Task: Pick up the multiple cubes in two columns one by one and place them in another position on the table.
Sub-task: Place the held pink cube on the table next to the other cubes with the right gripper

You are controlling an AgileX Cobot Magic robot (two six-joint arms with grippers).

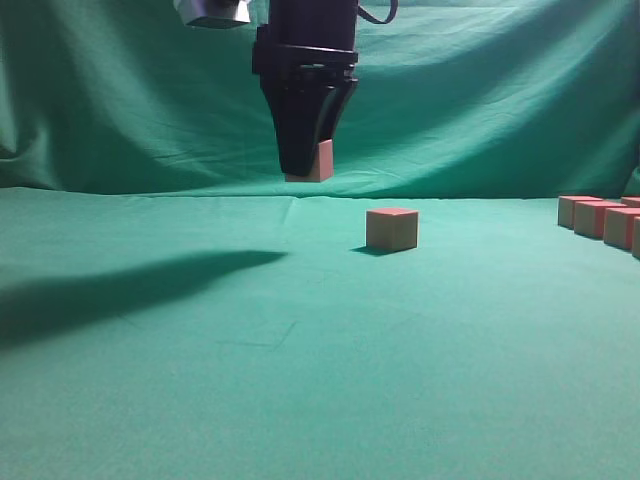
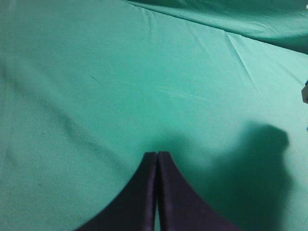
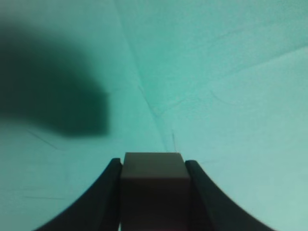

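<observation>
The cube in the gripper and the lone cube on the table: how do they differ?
The held cube hangs in the air above the table, clamped in the right gripper; the lone cube rests on the cloth, untouched. The held cube is partly hidden by the gripper; the lone cube shows fully, red-pink top included. Both look alike in size and tan colour.

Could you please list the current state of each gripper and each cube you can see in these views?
Right gripper: shut on a cube, raised above the table.
Held cube: clamped between the jaws, off the cloth.
Left gripper: shut, empty, over bare cloth.
Lone cube: resting upright on the table, untouched.
Cubes at the right edge: sitting on the table in a group, partly cut off.
</observation>
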